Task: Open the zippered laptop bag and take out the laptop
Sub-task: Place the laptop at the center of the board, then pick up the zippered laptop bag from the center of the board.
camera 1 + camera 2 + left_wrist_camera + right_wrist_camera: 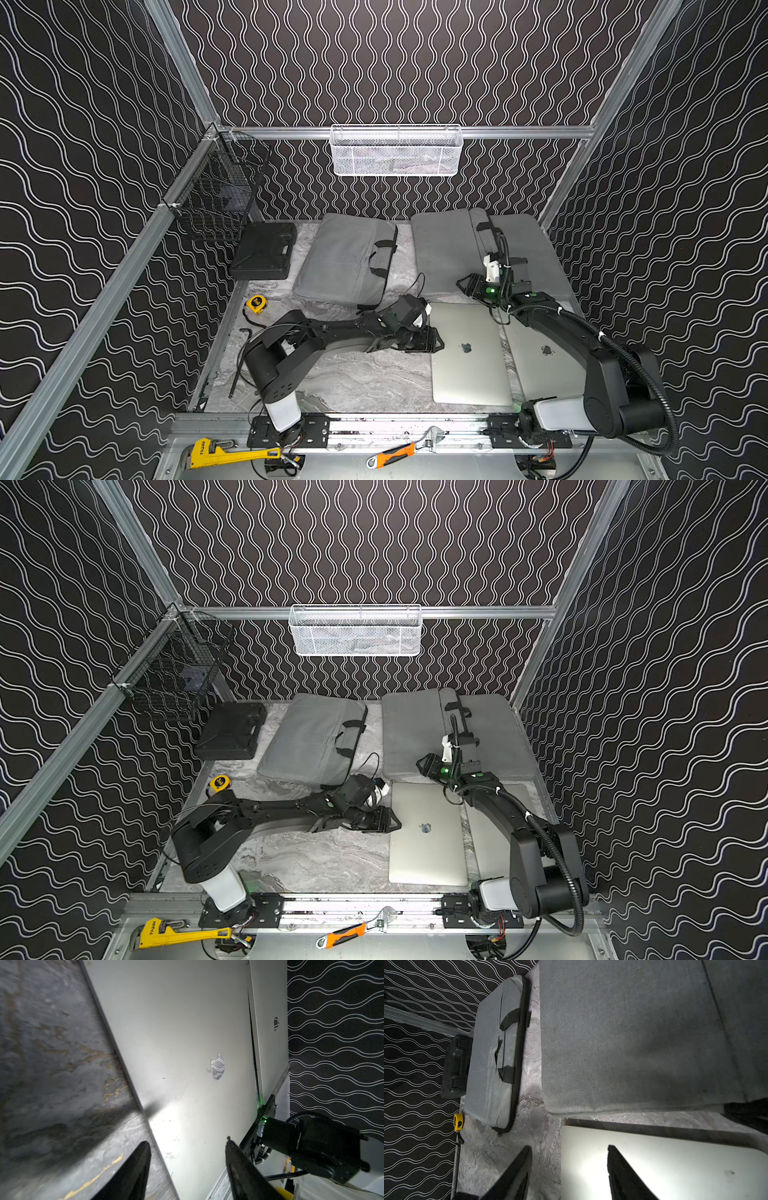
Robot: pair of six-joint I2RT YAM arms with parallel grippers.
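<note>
- Laptop (469,357): silver, lid shut, flat on the tabletop (353,382) toward the front edge, right of centre. It is outside any bag.
- Second laptop (540,361): same kind, flat, just beside the first on its right with a narrow gap between. It is partly covered by the right arm.
- Two closed laptop bags (449,249): grey, overlapping at the back right corner, directly behind both laptops.
- Closed laptop bag (345,257): grey, black handles, at the back edge near centre, apart from the other two.
- Left gripper (187,1140): at the first laptop's left edge, jaws apart and gripping nothing. One finger is over the tabletop, the other over the lid. Contact cannot be determined.
- Right gripper (569,1147): over the laptop's back left corner, jaws apart, nothing held.
- Black case (264,255): back left corner.
- Tape measure (256,304): left edge.
</note>
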